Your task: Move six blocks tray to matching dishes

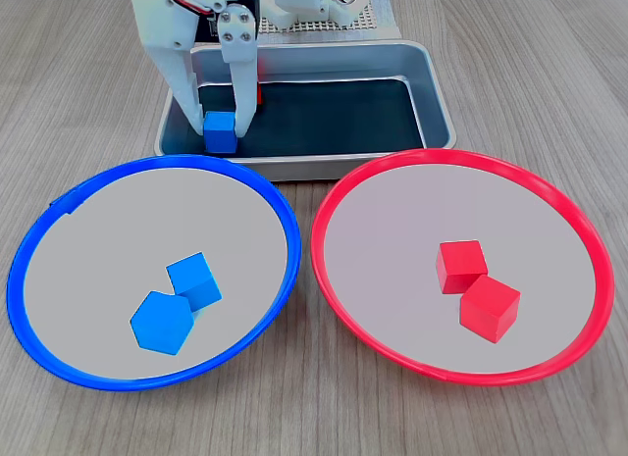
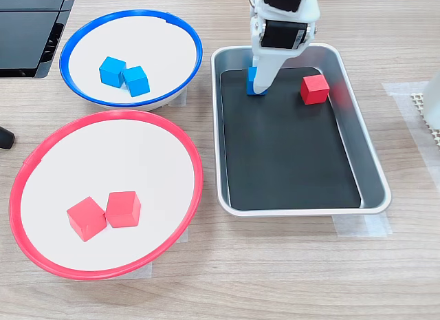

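Open floor in the tray, crowded at one end

The rectangular silver metal tray point(image 2: 368, 165) has a mostly bare black bottom; a small red cube point(image 2: 315, 89) and the white pincer point(image 2: 258, 86) crowd its far end.

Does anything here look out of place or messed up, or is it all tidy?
Nothing stands out. Two blue blocks lie in the blue-rimmed dish, two red blocks in the red-rimmed dish. In the tray, one red block waits while the pincer reaches down around a blue block.
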Tool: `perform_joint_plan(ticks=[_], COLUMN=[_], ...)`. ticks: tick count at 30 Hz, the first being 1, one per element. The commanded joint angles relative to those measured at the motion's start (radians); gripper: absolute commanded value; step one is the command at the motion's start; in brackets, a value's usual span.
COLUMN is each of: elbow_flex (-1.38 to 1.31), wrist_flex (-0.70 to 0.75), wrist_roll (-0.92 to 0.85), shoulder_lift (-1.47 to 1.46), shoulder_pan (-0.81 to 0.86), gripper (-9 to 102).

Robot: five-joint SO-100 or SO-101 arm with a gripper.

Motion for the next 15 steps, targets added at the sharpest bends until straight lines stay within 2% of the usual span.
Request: perform_joint_plan(ticks=[1, 5, 9, 10, 15], elbow_flex=[-0.072, -0.276, -0.517, -0.574, -0.618], wrist_flex=[0.038, 0.101, 0.087, 0.044, -0.100], wrist_roll=[0.074, 0.334, 0.560, 0.615, 0.627], shoulder_lift=[0.008, -0.026, -0.130, -0.170, -0.281], shoulder_pan=[-0.023, -0.107, -0.150, -0.153, -0.123], gripper=[0, 0, 0, 0, 0])
